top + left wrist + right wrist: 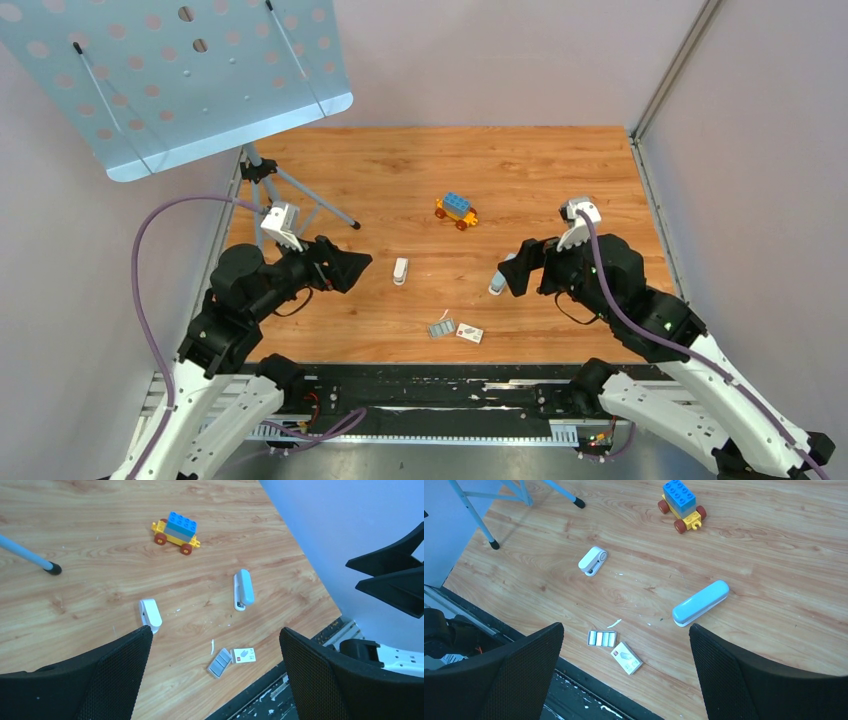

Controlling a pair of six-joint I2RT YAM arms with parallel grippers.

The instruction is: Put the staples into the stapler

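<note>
Hovering above the wooden table (560,180), the left gripper (355,268) and right gripper (515,270) both stood wide open and empty, while the grey staples (441,328) lay near the front edge beside a white box (470,333), apart from the pale blue stapler (497,283), which likely needed opening first.
</note>
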